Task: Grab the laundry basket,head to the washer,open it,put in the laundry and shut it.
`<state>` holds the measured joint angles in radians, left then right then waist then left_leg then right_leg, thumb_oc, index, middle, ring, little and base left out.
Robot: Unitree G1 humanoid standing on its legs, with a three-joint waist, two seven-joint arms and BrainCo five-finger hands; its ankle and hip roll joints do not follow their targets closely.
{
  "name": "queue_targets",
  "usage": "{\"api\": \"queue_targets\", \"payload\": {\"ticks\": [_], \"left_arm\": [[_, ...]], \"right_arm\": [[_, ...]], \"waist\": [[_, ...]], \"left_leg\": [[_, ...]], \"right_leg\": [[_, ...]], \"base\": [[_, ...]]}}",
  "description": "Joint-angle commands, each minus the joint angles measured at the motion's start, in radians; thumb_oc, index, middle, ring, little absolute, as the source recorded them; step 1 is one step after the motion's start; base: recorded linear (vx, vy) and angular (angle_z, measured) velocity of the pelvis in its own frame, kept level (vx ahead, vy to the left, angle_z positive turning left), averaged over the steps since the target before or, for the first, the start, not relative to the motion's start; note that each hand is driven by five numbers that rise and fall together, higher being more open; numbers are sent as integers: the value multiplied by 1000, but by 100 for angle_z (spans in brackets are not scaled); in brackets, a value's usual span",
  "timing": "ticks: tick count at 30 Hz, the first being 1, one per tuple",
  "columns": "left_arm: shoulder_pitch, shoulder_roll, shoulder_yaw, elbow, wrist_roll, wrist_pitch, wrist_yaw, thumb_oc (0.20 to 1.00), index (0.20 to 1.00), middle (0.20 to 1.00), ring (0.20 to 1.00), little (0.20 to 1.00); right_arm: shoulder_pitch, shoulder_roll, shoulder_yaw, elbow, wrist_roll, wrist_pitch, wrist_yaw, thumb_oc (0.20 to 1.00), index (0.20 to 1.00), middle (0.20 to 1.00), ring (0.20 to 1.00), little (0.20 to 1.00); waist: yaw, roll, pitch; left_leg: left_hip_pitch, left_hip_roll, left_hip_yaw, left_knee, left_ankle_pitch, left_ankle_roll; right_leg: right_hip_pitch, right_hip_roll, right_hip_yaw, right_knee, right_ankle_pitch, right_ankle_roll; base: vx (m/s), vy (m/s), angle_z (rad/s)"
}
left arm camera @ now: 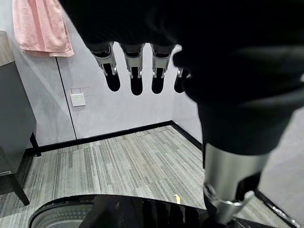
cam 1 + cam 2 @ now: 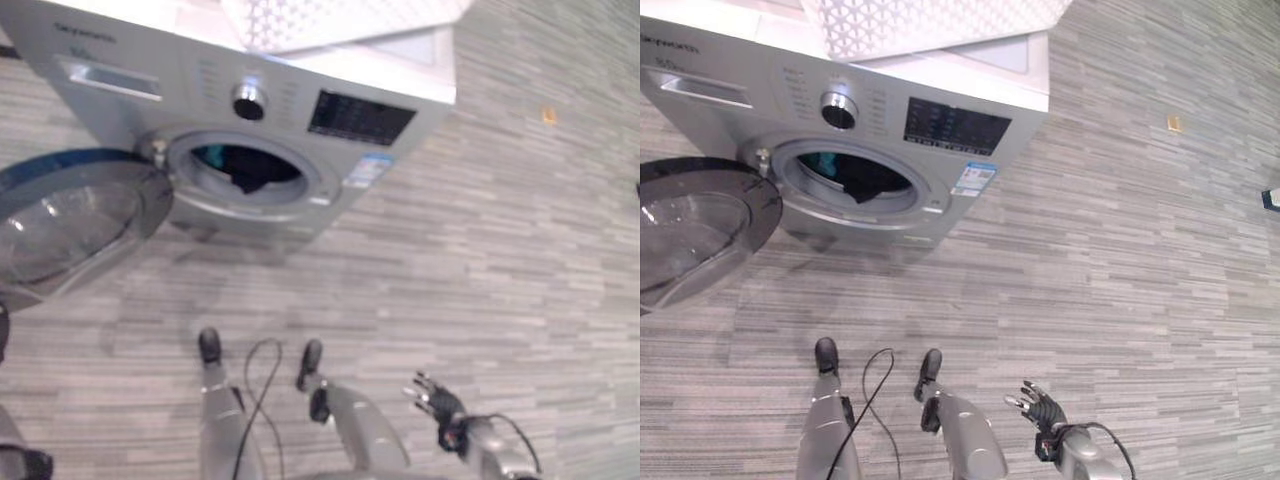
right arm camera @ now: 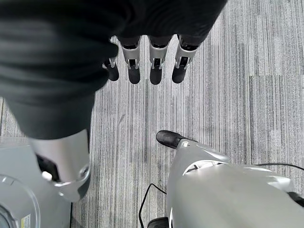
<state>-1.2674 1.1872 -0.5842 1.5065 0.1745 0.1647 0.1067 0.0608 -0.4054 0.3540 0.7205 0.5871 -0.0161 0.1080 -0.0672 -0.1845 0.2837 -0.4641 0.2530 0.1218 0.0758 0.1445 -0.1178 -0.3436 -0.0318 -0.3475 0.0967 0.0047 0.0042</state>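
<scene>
round glass washer door (image 2: 695,225) open, dark laundry (image 2: 865,178) inside drum; both hands' fingers straight, empty

**Washer open, basket on top**

The silver front-loading washer (image 2: 890,130) stands on the grey floor with its round glass door (image 2: 695,225) swung wide open to one side. Dark laundry (image 2: 865,178) lies inside the drum opening. The white lattice laundry basket (image 2: 930,22) sits on the washer's top.
</scene>
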Motion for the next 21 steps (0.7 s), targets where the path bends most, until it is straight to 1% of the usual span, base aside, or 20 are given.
{"api": "queue_targets", "payload": {"ticks": [1, 3, 4, 5, 6, 7, 8, 9, 10, 11, 12, 13, 14, 15, 16, 17, 18, 19, 20, 21], "left_arm": [[47, 5, 1, 63, 3, 12, -34, 1000, 1000, 1000, 1000, 1000], [145, -47, 72, 74, -6, 17, -59, 1000, 1000, 1000, 1000, 1000], [151, -47, 78, 72, -6, 17, -58, 1000, 1000, 1000, 1000, 1000], [190, -67, 110, 75, -16, 20, -63, 1000, 1000, 1000, 1000, 1000], [309, -134, 219, 87, -57, 20, -70, 1000, 1000, 1000, 1000, 1000], [319, -135, 228, 84, -57, 21, -68, 1000, 1000, 1000, 1000, 1000], [438, -210, 353, 85, -145, 21, -70, 1000, 1000, 1000, 1000, 1000], [474, -237, 391, 87, -172, 19, -72, 1000, 1000, 1000, 1000, 1000], [480, -238, 396, 84, -172, 20, -72, 1000, 1000, 1000, 1000, 1000], [552, -295, 455, 87, -200, 23, -72, 1000, 1000, 1000, 1000, 1000], [556, -296, 458, 84, -199, 23, -71, 1000, 1000, 1000, 1000, 1000], [589, -334, 483, 80, -217, 22, -73, 1000, 1000, 1000, 1000, 1000], [616, -394, 510, 65, -255, 16, -69, 1000, 1000, 1000, 1000, 1000], [618, -396, 511, 64, -255, 17, -69, 1000, 1000, 1000, 1000, 1000], [608, -460, 500, 33, -289, 1, -58, 1000, 1000, 1000, 1000, 1000], [608, -461, 499, 33, -290, 1, -58, 1000, 1000, 1000, 1000, 1000], [593, -482, 483, 24, -294, -2, -52, 1000, 1000, 1000, 1000, 1000], [568, -509, 446, 13, -281, -5, -43, 1000, 1000, 1000, 1000, 1000], [526, -577, 365, -25, -243, -15, -30, 1000, 1000, 1000, 1000, 1000], [525, -578, 364, -24, -243, -15, -30, 1000, 1000, 1000, 1000, 1000]], "right_arm": [[35, -25, -27, -38, -16, -4, -1, 1000, 1000, 1000, 1000, 1000], [39, -28, -29, -50, -28, 1, -2, 1000, 1000, 1000, 1000, 1000], [39, -30, -28, -50, -28, 2, -2, 1000, 1000, 1000, 1000, 1000], [36, -33, -28, -54, -32, 2, -3, 1000, 1000, 1000, 1000, 1000], [30, -27, -34, -69, -40, 2, -11, 1000, 1000, 1000, 1000, 1000], [31, -31, -32, -70, -40, 2, -11, 1000, 1000, 1000, 1000, 1000], [26, -29, -44, -82, -33, -1, -20, 1000, 1000, 1000, 1000, 1000], [27, -32, -53, -105, -33, -4, -24, 1000, 1000, 1000, 1000, 1000], [28, -35, -52, -106, -33, -3, -24, 1000, 1000, 1000, 1000, 1000], [44, -42, -72, -157, -34, -3, -31, 1000, 1000, 1000, 1000, 1000], [46, -45, -72, -159, -34, -2, -31, 1000, 1000, 1000, 1000, 1000], [56, -54, -83, -185, -37, -4, -32, 1000, 1000, 1000, 1000, 1000], [76, -67, -95, -221, -42, -8, -29, 1000, 1000, 1000, 1000, 1000], [77, -68, -95, -222, -43, -7, -29, 1000, 1000, 1000, 1000, 1000], [85, -78, -93, -224, -59, -11, -31, 1000, 1000, 1000, 1000, 1000], [86, -78, -94, -224, -59, -11, -31, 1000, 1000, 1000, 1000, 1000], [84, -79, -92, -221, -64, -11, -33, 1000, 1000, 1000, 1000, 1000], [81, -78, -89, -211, -72, -10, -36, 1000, 1000, 1000, 1000, 1000], [65, -72, -82, -189, -86, -8, -46, 1000, 1000, 1000, 1000, 1000], [65, -71, -83, -188, -86, -9, -46, 1000, 1000, 1000, 1000, 1000]], "waist": [[-25, -63, -2], [-30, -73, -2], [-31, -71, -3], [-34, -73, -4], [-38, -82, -3], [-41, -79, -5], [-47, -84, -6], [-50, -90, -6], [-52, -88, -8], [-59, -103, -6], [-60, -102, -8], [-62, -110, -8], [-67, -122, -10], [-67, -121, -11], [-72, -130, -11], [-72, -129, -11], [-73, -131, -10], [-76, -132, -8], [-79, -125, -5], [-78, -125, -3]], "left_leg": [[-53, 32, -46, 89, -48, 6], [-60, 32, -51, 89, -49, 6], [-60, 32, -51, 89, -50, 6], [-62, 32, -51, 88, -50, 6], [-66, 31, -51, 87, -50, 6], [-66, 31, -51, 87, -50, 6], [-71, 31, -50, 92, -55, 6], [-74, 32, -49, 97, -58, 6], [-75, 32, -49, 97, -59, 6], [-83, 36, -51, 111, -66, 7], [-84, 36, -51, 112, -67, 7], [-88, 38, -51, 117, -71, 7], [-95, 39, -52, 122, -76, 8], [-95, 39, -53, 122, -77, 8], [-94, 39, -54, 122, -79, 9], [-94, 39, -54, 122, -79, 9], [-93, 39, -55, 121, -80, 10], [-93, 38, -56, 122, -80, 10], [-90, 33, -57, 121, -80, 13], [-89, 33, -57, 121, -80, 13]], "right_leg": [[32, -61, 69, -40, 19, 112], [29, -59, 67, -45, 24, 112], [29, -59, 67, -45, 24, 112], [27, -58, 67, -47, 25, 112], [24, -59, 70, -48, 27, 110], [24, -59, 70, -48, 27, 110], [16, -58, 75, -46, 28, 107], [13, -57, 77, -46, 29, 106], [12, -57, 77, -46, 29, 106], [4, -54, 81, -41, 32, 104], [3, -54, 81, -41, 32, 104], [0, -52, 81, -40, 33, 104], [-6, -49, 81, -37, 33, 103], [-6, -49, 81, -37, 33, 103], [-7, -49, 79, -36, 33, 103], [-7, -49, 79, -36, 33, 103], [-7, -50, 77, -34, 32, 102], [-5, -51, 75, -32, 31, 101], [-2, -56, 71, -27, 27, 101], [-2, -56, 71, -27, 27, 101]], "base": [[12, -20, 12], [13, -11, 10], [11, -4, 8], [5, 12, 7], [5, 11, 5], [10, 19, 4], [10, 12, 5], [10, 12, 4], [0, 0, 0], [3, -4, -3], [2, -9, -5], [0, 0, 0], [0, 0, 0], [22, -34, -2], [0, 0, 0], [12, -26, 3], [-3, -12, 6], [-8, -11, 9], [-9, -5, 9], [-9, 20, 11]]}}
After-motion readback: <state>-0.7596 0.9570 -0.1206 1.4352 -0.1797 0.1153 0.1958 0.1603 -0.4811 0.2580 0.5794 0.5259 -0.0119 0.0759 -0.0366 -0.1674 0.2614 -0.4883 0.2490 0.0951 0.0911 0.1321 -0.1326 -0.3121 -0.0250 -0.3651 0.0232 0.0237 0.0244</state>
